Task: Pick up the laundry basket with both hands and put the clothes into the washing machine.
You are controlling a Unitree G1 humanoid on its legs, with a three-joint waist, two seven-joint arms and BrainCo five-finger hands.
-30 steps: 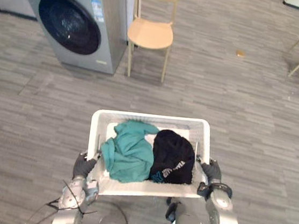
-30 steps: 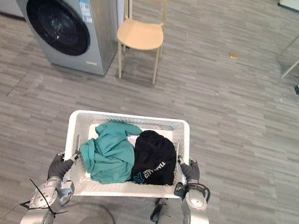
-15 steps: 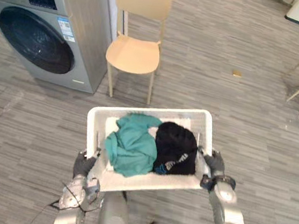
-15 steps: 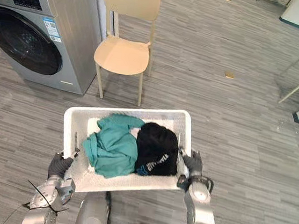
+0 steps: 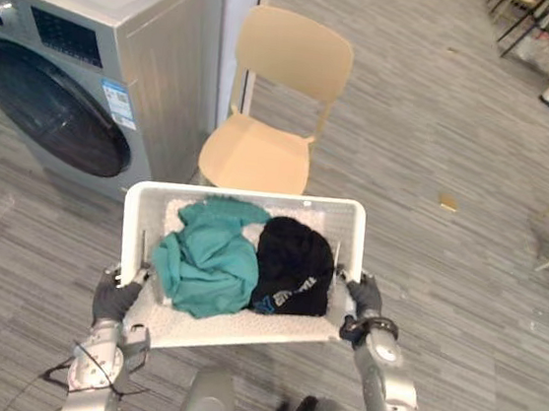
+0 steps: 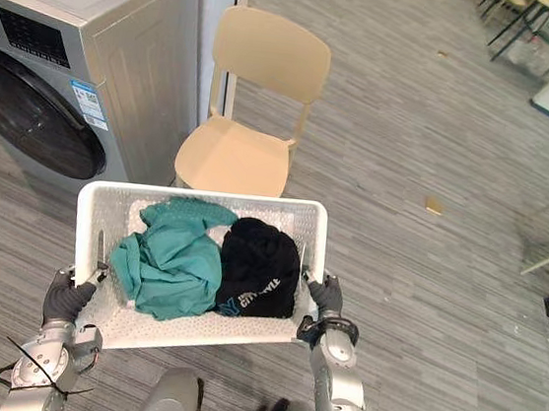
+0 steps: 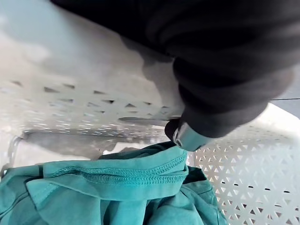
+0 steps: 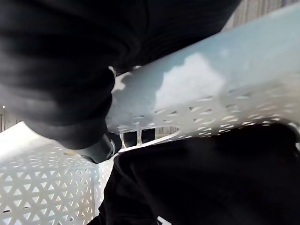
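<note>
Carry step, as judged: the left hand (image 5: 115,298) and right hand (image 5: 364,297) had fingers curled over the side rims of the laundry basket (image 5: 240,331), which was raised off the floor (image 5: 464,287) with the clothes (image 5: 208,267) inside. The next move would call for approaching the washing machine (image 5: 68,103), which stood beyond the basket's left with its door shut. A chair (image 5: 255,156) stood directly beyond the basket.

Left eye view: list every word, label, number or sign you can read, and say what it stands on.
No text here is legible.
Blue-and-white sticker on the front of the grey front-loading washing machine: too small to read.
Dark control panel on that machine: markings blurred.
Pale lettering on the black garment in the white perforated plastic laundry basket: creased and too small to read.
</note>
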